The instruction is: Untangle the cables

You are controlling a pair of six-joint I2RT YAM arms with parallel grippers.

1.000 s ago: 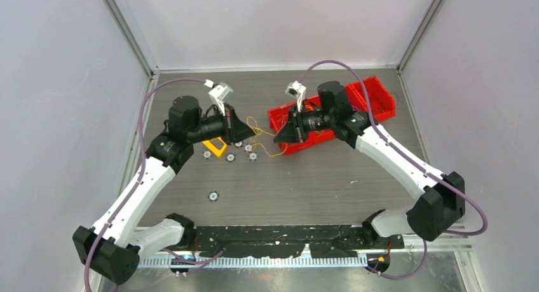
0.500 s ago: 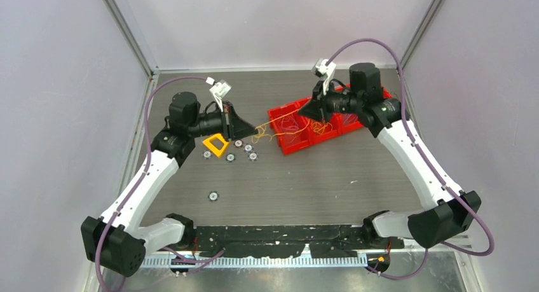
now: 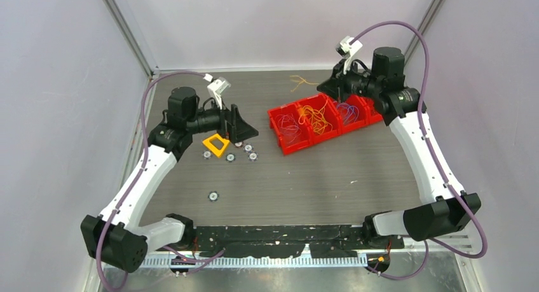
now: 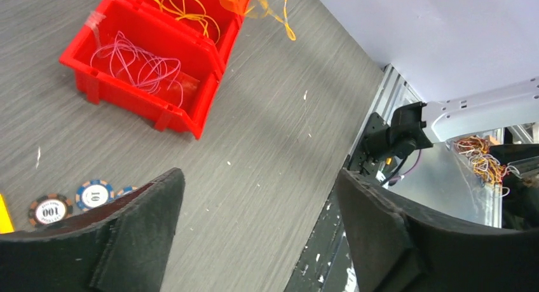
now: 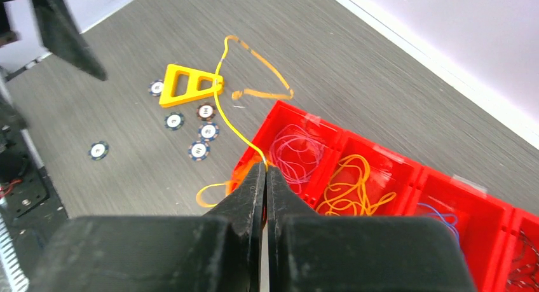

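My left claw hangs released, jaws wide apart, over the left half of the desk, toward the far edge. Just beside it lies a yellow frame, flat on the desk. A cluster of chips sits to the right of the frame. One lone chip lies nearer the front edge, well apart from the rest.

Right of centre a red bin stands at a slant, running toward the far right corner. Its leftmost compartment holds purple cables, and the next holds orange cables. The third holds a blue cable. I cannot tell what the last one holds.

My right claw is clenched on a yellow cable, pinched between the very tips of the fingers. It hovers over the far side of the bin, close to the far edge of the desk. From the pinch the cable runs out leftward in loose loops. Its free end shows near the far edge, left of the claw.
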